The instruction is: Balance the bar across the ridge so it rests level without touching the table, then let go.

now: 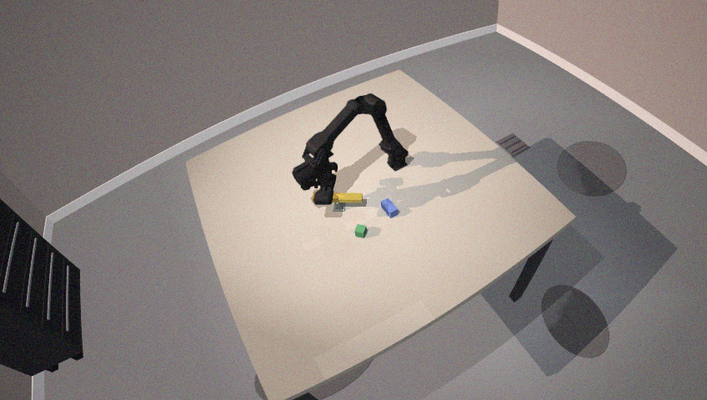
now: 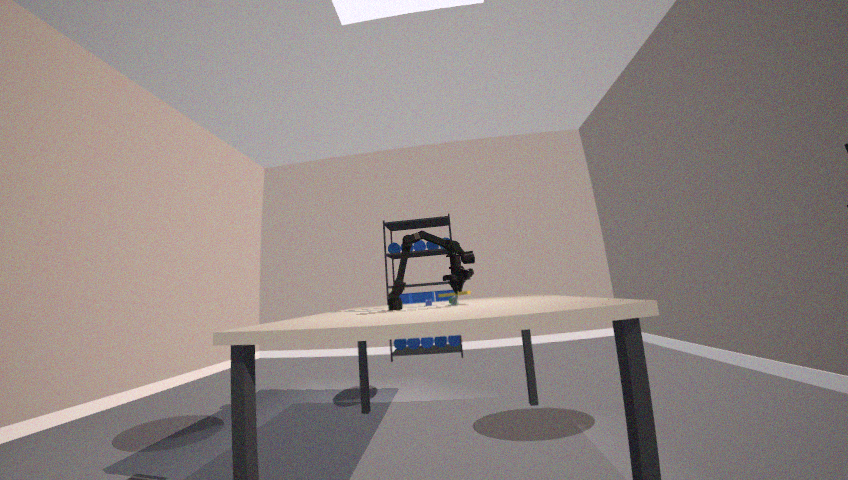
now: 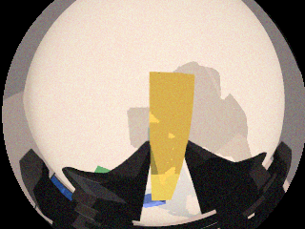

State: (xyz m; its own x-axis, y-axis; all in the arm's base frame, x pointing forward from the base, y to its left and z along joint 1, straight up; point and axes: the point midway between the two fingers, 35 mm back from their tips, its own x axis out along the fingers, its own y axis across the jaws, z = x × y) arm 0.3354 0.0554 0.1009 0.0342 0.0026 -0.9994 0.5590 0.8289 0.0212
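The yellow bar (image 1: 351, 197) (image 2: 465, 292) (image 3: 172, 105) is held roughly level above the table. My gripper (image 1: 323, 197) (image 2: 457, 290) (image 3: 167, 144) is shut on the bar, with one finger on each side of it. The small grey-green ridge (image 1: 339, 208) (image 2: 453, 300) stands on the table just under the bar, a little to the right of the fingers in the top view. Whether the bar touches the ridge top cannot be told. In the wrist view the bar hides the ridge.
A green cube (image 1: 360, 231) (image 3: 101, 169) sits on the table (image 1: 278, 297) in front of the ridge. A blue block (image 1: 389, 207) (image 2: 428, 302) (image 3: 152, 202) lies to the right of the bar in the top view. A shelf rack (image 2: 416, 224) stands behind the table.
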